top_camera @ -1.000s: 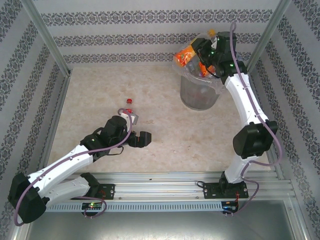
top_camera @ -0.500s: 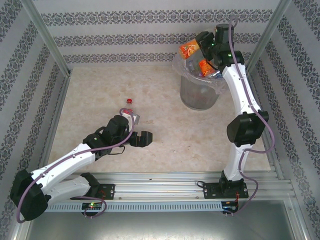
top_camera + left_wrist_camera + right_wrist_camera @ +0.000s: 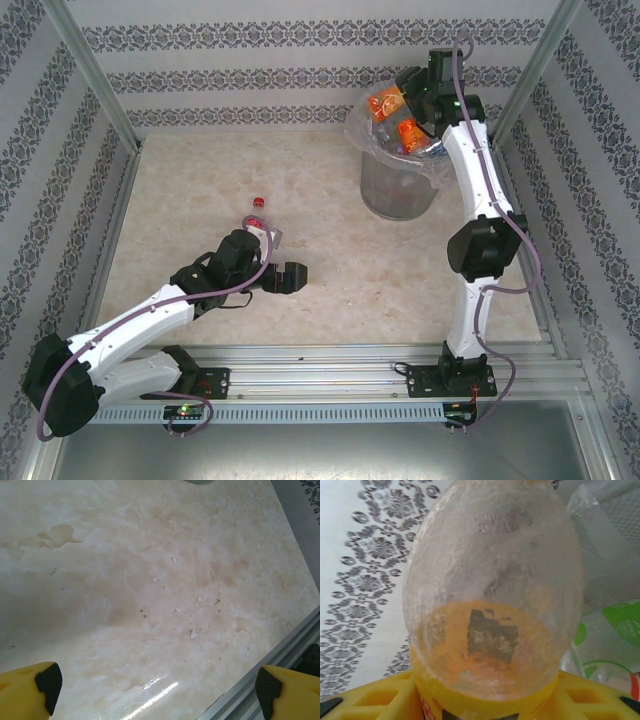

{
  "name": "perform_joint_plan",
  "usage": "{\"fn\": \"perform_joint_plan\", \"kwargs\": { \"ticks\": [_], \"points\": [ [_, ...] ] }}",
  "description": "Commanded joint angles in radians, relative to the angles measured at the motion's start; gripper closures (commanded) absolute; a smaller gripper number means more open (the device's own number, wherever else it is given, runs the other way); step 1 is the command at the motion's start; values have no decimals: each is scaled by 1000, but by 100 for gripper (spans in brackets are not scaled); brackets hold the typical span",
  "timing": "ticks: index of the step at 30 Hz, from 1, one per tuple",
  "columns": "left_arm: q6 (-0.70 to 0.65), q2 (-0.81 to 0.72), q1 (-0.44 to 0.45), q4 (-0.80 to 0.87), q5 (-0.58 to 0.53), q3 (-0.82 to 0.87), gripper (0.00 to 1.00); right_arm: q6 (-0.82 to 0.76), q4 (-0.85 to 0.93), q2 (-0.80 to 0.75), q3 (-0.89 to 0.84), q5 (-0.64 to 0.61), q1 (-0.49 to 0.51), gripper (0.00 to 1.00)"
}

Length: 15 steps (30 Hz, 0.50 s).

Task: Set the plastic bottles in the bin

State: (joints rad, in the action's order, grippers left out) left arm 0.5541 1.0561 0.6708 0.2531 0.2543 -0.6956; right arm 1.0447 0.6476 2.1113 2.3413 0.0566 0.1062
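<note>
My right gripper (image 3: 410,90) hangs over the far rim of the grey bin (image 3: 398,195), shut on an orange-labelled plastic bottle (image 3: 383,103). In the right wrist view that bottle (image 3: 492,605) sits between the yellow fingers (image 3: 365,700), clear neck end toward the camera. More bottles lie in the bin, one with an orange label (image 3: 410,133) and one with a green label (image 3: 617,622). A red-capped bottle (image 3: 257,212) lies on the table beside my left gripper (image 3: 279,256). The left gripper (image 3: 156,692) is wide open over bare tabletop.
A clear bag (image 3: 365,135) lines the bin and spills over its rim. Patterned walls and metal posts (image 3: 100,85) enclose the marble table (image 3: 200,170). An aluminium rail (image 3: 260,680) runs along the near edge by the left gripper.
The right arm has brought the orange-labelled bottle down and back over the bin's rim, and its elbow has swung inward. The left gripper has crept slightly to the right.
</note>
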Motion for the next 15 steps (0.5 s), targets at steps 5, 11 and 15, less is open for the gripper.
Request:
{"fn": "perform_joint_plan", "kwargs": {
  "ticks": [5, 11, 15],
  "points": [
    [13, -6, -14, -32, 8, 11, 0, -36, 46, 29, 70, -63, -10, 38],
    [16, -7, -14, -32, 10, 11, 0, -38, 51, 19, 72, -65, -14, 24],
    [11, -21, -14, -17, 5, 3, 0, -44, 56, 2, 72, -69, -16, 22]
  ]
}}
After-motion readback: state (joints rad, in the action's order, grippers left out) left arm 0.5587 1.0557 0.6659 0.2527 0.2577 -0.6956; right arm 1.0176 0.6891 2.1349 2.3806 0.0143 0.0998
